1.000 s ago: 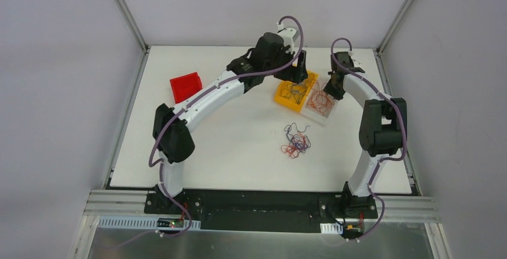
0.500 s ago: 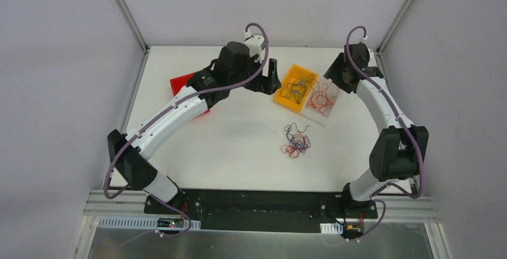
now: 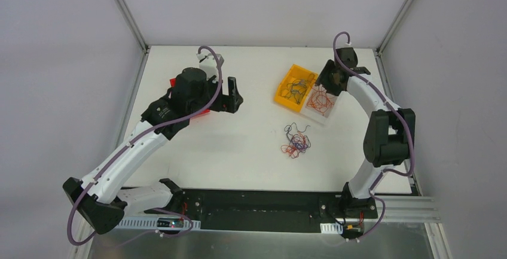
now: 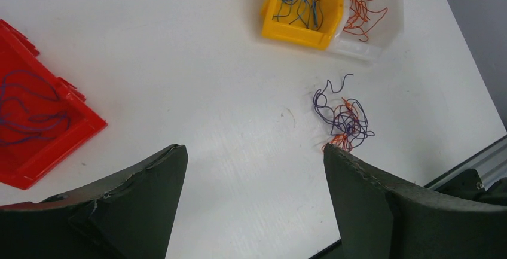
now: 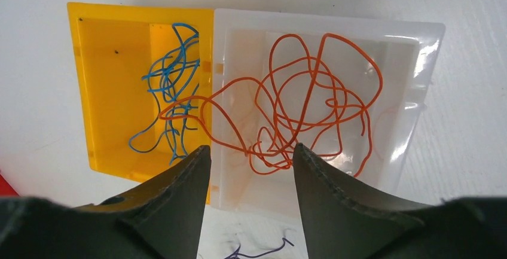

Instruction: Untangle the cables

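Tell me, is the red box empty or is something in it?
Not empty. The left wrist view shows thin bluish wires lying inside the red box.

Wht table (image 3: pixel 239 145), gry walls (image 3: pixel 263 8)

A red bin (image 4: pixel 42 157) sits well apart from a yellow bin (image 5: pixel 107 79) touching a clear bin (image 5: pixel 406 91).

Bright, even, diffuse light; shadows on the table (image 3: pixel 251 151) are faint. Glare streaks the clear bin (image 5: pixel 427 61) at its right wall. Near fingers (image 5: pixel 179 211) look soft.
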